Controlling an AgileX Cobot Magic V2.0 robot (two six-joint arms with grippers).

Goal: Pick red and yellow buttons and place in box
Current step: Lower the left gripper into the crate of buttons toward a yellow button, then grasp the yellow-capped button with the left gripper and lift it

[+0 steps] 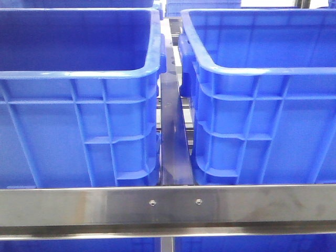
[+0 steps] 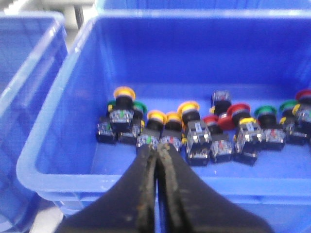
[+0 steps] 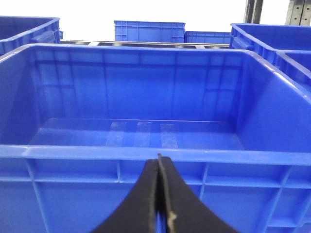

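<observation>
Two blue crates fill the front view, standing side by side behind a steel rail (image 1: 168, 202) with a dark bar (image 1: 172, 142) running between them; neither arm shows there.

Starting on our left, the left gripper (image 2: 156, 153) hangs just above the near rim of a crate of switches (image 2: 63, 170), its fingers pressed together with nothing between them. On that crate's floor lies a jumble of push-button switches: yellow-capped ones near the middle, such as the yellow button (image 2: 156, 116) just beyond the fingertips, green-capped ones scattered among them, and further right a red button (image 2: 238, 110) leaning against its neighbours. They look like capped switch bodies with dark housings, not flat discs, and several touch or overlap.

To do this pick well, we judge that the left gripper must first spread, then come down on one yellow cap that stands a little apart, closing across the black collar under the cap and not on the slippery clear housing. The green ones beside it should be left alone, so a straight vertical approach seems safest.

Moving right, the right gripper (image 3: 159, 162) is likewise shut and holding nothing, poised before the near wall of the box (image 3: 146, 153), whose floor shows bare. We take this for the receiving crate, so the release should happen well inside its rim. The red button would follow in the same way.
</observation>
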